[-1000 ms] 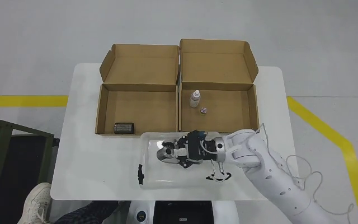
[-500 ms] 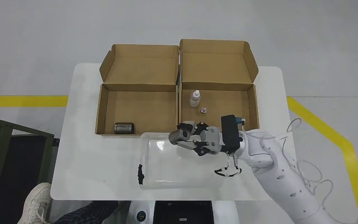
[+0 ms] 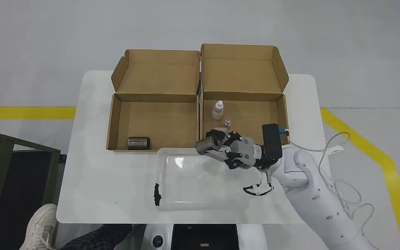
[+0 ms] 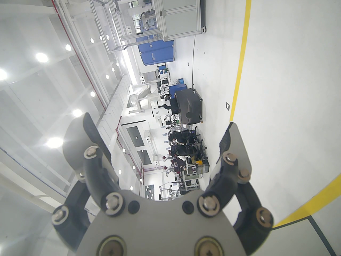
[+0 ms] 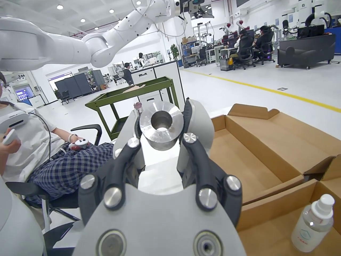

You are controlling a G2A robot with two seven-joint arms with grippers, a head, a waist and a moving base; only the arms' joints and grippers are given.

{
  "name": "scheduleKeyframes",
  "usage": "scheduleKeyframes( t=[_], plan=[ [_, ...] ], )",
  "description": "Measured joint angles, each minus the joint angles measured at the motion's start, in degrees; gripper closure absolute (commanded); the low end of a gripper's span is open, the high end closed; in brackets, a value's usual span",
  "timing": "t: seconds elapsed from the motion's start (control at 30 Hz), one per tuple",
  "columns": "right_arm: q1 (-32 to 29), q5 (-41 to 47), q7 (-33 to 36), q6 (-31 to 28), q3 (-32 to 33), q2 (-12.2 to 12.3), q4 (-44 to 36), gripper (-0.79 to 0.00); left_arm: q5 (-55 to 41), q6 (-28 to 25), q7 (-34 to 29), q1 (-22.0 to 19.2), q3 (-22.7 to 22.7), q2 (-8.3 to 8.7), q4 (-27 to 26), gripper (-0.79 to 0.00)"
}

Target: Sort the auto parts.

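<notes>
steel, shiny and hollow, is the bushing that the right pincer holds. its two fingers press on the sides of the part, and the open bore faces the wrist camera. in the top view the steel bushing is near the middle of the frame. it is lifted over the near wall of the right carton, close to the corner where this carton meets the left carton.

both cartons stand open side by side on the white tabletop, in the upper half of the frame. a dark metal cylinder lies in the lower left corner of the left carton. in the right carton a spray bottle stands upright near the left wall, and a small pink piece lies just beside it.

below the cartons lies a clear tray. a small black piece is at its left edge.

the left pincer is spread wide with nothing between its fingers, and it points at the hall behind.
</notes>
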Motion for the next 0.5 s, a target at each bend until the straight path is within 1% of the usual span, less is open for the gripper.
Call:
scheduleKeyframes(
  t=[0.37, 0.5],
  plan=[
    [-0.28, -0.33, -1.31, 0.25, 0.65, -0.33, 0.25, 0.0, 0.0, 0.0, 0.0, 0.0, 0.0, 0.0, 0.0, -0.785],
    [-0.09, -2.4, -0.38, 1.93, 1.28, -0.39, 0.04, 0.0, 0.0, 0.0, 0.0, 0.0, 0.0, 0.0, 0.0, -0.785]
  ],
)
